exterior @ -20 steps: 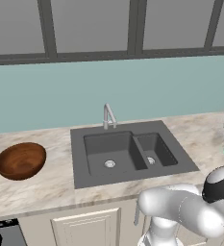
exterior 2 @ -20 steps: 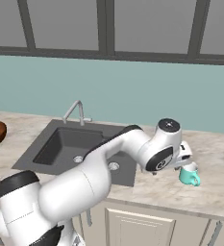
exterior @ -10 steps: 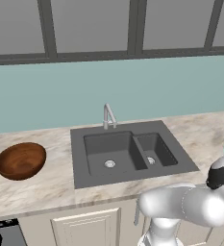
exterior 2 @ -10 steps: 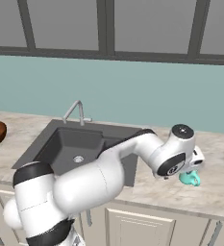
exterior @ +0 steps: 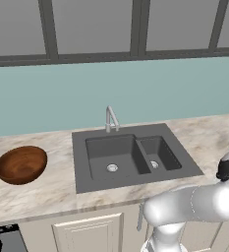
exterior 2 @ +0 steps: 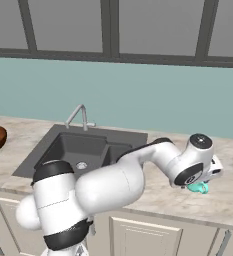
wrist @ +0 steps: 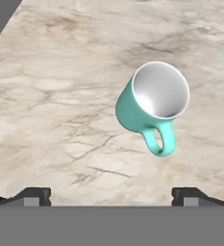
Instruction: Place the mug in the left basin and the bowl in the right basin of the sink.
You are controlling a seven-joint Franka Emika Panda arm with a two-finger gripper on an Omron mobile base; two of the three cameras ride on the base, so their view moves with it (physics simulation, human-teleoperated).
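1. While the gripper (wrist: pixel 111 194) hovers over the right end of the bench (wrist: pixel 60 96), its fingertips stand spread wide with nothing between them.
2. Below it, the mug (wrist: pixel 149 105) stands upright on the marble, clear of both fingertips and lying toward the right one in the hand view, so the gripper is not yet centred over it.
3. Its handle points back toward the gripper, and the white interior faces the camera; a grasp across the body looks likelier than one on the handle, judging by this angle.
4. From the right base view, the mug (exterior 2: pixel 198 187) peeks out under the wrist, well to the right of the sink (exterior 2: pixel 48 145).
5. Across the bench, the bowl (exterior: pixel 21 164) sits near the left end, well apart from the sink, whose left basin (exterior: pixel 108 157) and right basin (exterior: pixel 157 153) both lie bare.
6. Neither item has reached its basin; the mug appears first in line.
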